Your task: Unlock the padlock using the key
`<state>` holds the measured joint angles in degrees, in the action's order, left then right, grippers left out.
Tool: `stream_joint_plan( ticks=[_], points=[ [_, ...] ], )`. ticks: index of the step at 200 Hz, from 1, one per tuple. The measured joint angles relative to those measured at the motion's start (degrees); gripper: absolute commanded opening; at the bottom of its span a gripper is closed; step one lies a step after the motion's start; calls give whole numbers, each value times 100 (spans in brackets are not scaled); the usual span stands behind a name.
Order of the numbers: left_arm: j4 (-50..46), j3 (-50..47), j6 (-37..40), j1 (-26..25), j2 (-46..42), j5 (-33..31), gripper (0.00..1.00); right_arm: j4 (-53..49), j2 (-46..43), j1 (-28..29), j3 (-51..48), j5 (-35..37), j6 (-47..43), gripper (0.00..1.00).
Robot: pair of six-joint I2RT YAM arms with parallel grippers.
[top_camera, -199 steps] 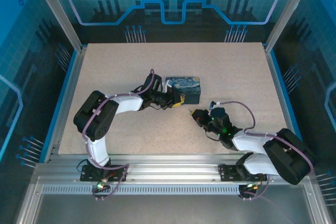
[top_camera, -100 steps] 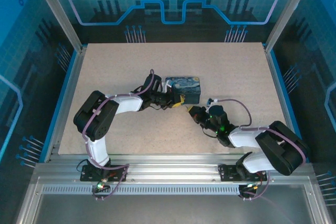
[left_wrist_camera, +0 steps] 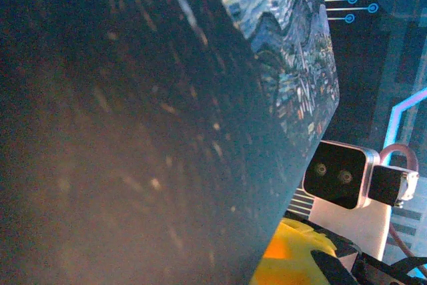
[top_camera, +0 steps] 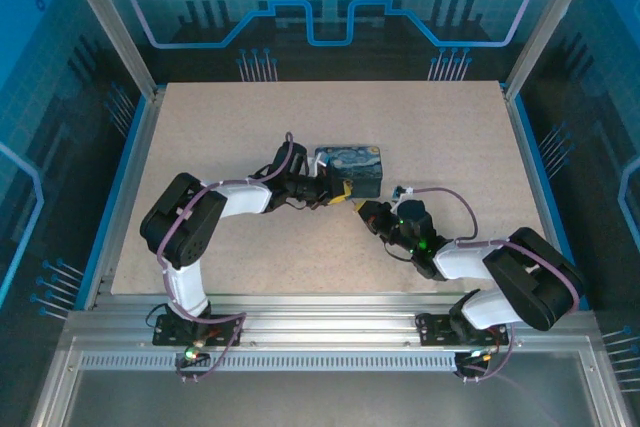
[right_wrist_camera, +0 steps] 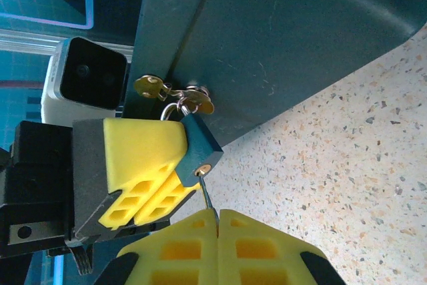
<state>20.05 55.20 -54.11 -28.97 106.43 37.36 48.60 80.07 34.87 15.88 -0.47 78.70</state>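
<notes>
padlock (right_wrist_camera: 199,148): hung on the painted box (right_wrist_camera: 280,38) hasp (right_wrist_camera: 190,98), clamped by left gripper (right_wrist_camera: 175,168). key (right_wrist_camera: 205,197): pinched in right gripper (right_wrist_camera: 218,221), tip at padlock keyhole (right_wrist_camera: 199,171). we fear off-axis twisting may slip or bend it.

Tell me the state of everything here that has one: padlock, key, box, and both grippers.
padlock: hanging by its shackle on the hasp, looks locked, clamped by the left gripper.
key: pinched in the right gripper, tip at the padlock's keyhole.
box: lid shut, hasp fastened.
left gripper: shut on the padlock.
right gripper: shut on the key.
</notes>
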Motion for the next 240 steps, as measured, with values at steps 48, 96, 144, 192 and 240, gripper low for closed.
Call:
stream_joint_plan(
  ticks=[48,96,144,192,240],
  points=[
    [61,-26,-22,0,7,2,0,46,107,0,57,-9,2,0],
    [153,-31,-114,0,15,2,0,144,236,0,74,-42,4,0],
    [284,-85,-149,0,24,17,0,254,256,-4,74,-37,22,0],
    [378,-114,-160,7,33,52,0,267,256,-4,74,-35,44,0],
    [675,-186,-367,33,50,107,0,398,302,-7,74,0,146,0]
  ],
)
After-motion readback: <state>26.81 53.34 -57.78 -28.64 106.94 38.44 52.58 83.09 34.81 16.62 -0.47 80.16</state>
